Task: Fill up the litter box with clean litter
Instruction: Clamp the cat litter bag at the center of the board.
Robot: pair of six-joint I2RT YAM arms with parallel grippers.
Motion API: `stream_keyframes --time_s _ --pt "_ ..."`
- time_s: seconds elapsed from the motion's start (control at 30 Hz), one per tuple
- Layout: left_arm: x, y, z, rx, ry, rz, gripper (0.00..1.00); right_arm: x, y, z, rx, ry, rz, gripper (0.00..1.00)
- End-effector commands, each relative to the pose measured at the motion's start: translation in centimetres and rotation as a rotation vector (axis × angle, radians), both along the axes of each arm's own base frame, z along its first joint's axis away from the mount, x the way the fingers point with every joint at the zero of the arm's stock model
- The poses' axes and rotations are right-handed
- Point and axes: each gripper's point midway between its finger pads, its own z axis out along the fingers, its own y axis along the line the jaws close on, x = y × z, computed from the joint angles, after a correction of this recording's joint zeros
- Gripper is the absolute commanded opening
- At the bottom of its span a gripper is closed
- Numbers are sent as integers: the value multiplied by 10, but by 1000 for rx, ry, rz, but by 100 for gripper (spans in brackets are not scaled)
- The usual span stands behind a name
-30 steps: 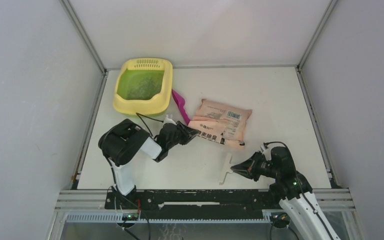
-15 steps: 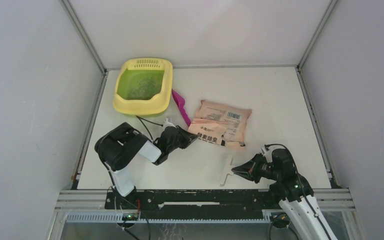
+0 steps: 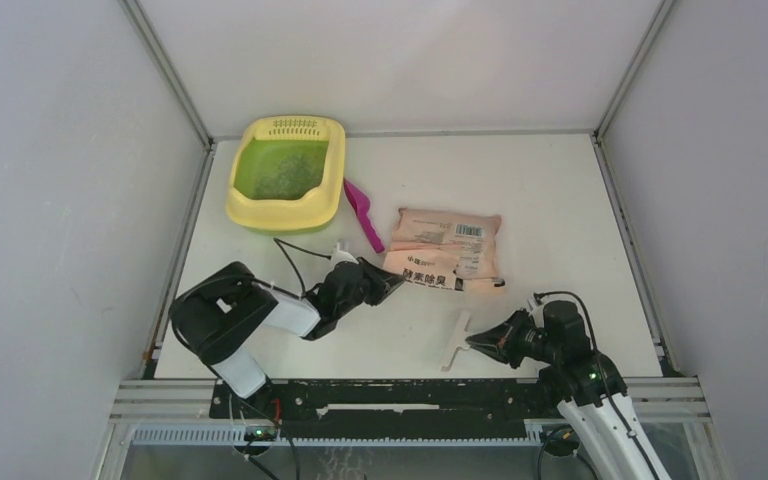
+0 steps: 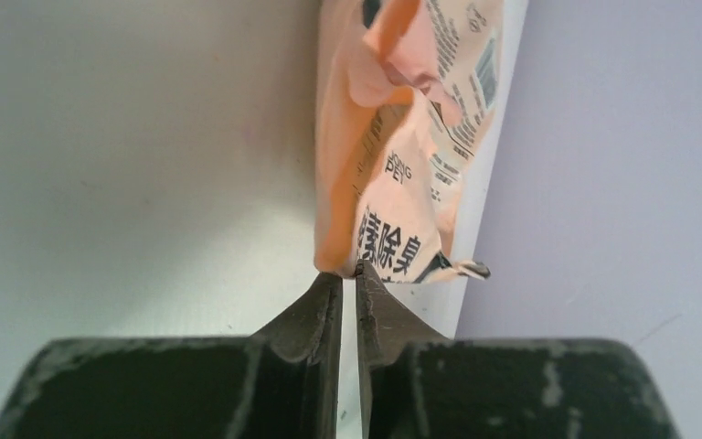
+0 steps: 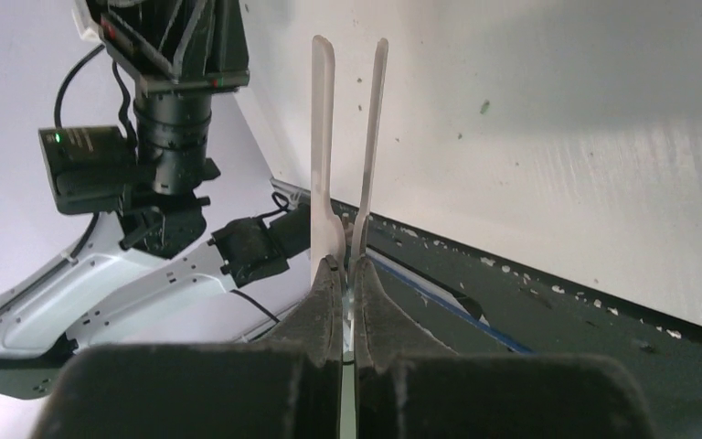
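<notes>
Edges close in the white tabletop (image 3: 560, 200) on three sides: grey enclosure walls (image 3: 60, 200) rise at left, back and right, and an aluminium rail (image 3: 410, 400) runs along the near edge by the arm bases. The pale yellow rounded-rectangular plastic litter box (image 3: 280, 216) sits in the far left corner, close to both walls there, with its slotted grille at the far end. A thin speckled spread of dark grey-green litter (image 3: 282, 175) granules lies on its green floor. A magenta plastic scoop (image 3: 363, 212) lies just beside the box's right wall. The broadest bare stretch of tabletop lies right of and beyond the peach-pink printed plastic bag (image 3: 445, 245), which rests flat near the middle.

The left gripper (image 3: 390, 284) reaches low across the table, its jaws narrowed to a slit on the bag's near left corner. Its wrist view shows the bag (image 4: 393, 183) meeting the tips of the left gripper (image 4: 348, 274), though how much film sits between them is hard to make out. The right gripper (image 3: 472, 343), near the front edge, is pinched tight on a white T-shaped plastic clip (image 3: 455, 340). From its wrist camera the clip (image 5: 323, 137) shows two thin flat prongs standing out ahead of the right gripper (image 5: 347, 270).

The depth of the litter cannot be judged from above. The right arm's base is cut off at the bottom of the overhead view.
</notes>
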Motion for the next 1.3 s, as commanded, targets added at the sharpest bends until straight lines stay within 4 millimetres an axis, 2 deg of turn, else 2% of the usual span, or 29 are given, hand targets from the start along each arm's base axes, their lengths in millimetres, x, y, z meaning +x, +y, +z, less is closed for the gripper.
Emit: stream_keyframes --time_s 0.0,0.27,0.43,0.47,0.6,0.67,0.77,0.9,1.1,1.27 --pt "-8 -6 28 -69 -39 -1 13 13 -4 -8 -9 -19 -66 0" --pt "-20 -16 47 -87 -67 -32 13 26 -10 -14 -50 -66 -109 0" --pt "-24 -15 43 -54 -71 -45 15 23 -10 -19 -43 -27 -111 0" --pt "-24 -9 37 -35 -64 -35 19 22 -10 -19 -38 -19 -106 0" --pt "-22 15 12 7 -33 -1 47 22 -9 -14 -25 -27 -102 0" --pt "-18 28 2 32 -16 14 69 21 -8 -12 -19 -21 -98 0" --pt "-15 40 -7 56 -2 27 81 17 -6 -13 -9 6 -81 0" --pt "-8 46 -10 75 -1 34 89 15 -6 -13 -10 10 -77 0" --pt "6 32 -9 69 -10 5 90 15 -5 -11 -2 12 -75 0" --pt "16 29 -20 74 7 21 90 15 -5 -10 4 11 -78 0"
